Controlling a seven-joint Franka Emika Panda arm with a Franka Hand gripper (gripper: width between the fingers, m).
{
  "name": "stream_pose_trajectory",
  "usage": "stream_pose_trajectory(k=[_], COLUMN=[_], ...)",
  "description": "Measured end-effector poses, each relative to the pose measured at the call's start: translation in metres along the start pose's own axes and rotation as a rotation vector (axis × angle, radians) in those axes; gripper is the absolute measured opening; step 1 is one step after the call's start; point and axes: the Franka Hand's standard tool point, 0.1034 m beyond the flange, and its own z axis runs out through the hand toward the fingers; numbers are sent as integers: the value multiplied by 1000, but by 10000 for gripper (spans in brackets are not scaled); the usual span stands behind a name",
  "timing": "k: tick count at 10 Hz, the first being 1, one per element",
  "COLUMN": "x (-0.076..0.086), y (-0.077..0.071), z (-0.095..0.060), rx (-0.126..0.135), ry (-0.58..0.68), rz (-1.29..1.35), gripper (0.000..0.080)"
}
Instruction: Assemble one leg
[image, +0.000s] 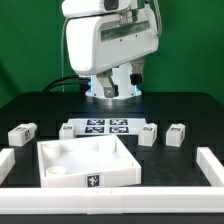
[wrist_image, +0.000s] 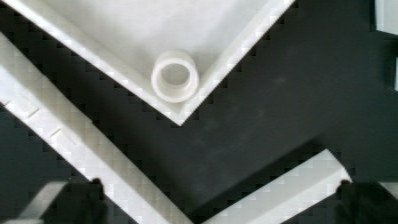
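Four small white tagged legs stand on the black table in the exterior view: two at the left (image: 22, 133) and two at the right (image: 148, 133) (image: 176, 135). The large white square panel (image: 85, 162) lies in front of them. The wrist view shows one corner of the panel (wrist_image: 125, 40) with its round socket (wrist_image: 175, 75); parts of two legs show at the right edge. My gripper (wrist_image: 217, 197) is open and empty, high above that corner, with its dark fingers (wrist_image: 71, 195) at the frame's edge. In the exterior view the fingers show below the arm's white body.
The marker board (image: 100, 127) lies flat behind the panel, between the legs. White rails border the work area at the exterior view's left (image: 5, 165), right (image: 210, 165) and front (image: 110, 200). A rail corner shows in the wrist view (wrist_image: 107, 170).
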Motion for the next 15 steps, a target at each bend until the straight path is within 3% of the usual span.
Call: stream_pose_trajectory(k=[8,9,10,12,13,14,15], x=[-1,-15,-31,-36,-34,-45,-49], y=[0,-6,-15,-20,-21,-17,-13], z=[2,12,21,36,46,46,44], rx=[-7,-42,-59,-132,-153,-125,-131], ry=[2,7,-1,-63,-108,-121,-119], rz=[-18,-105,-231,-418,-482,-487,-462], gripper=[650,650,650,650,650,650,650])
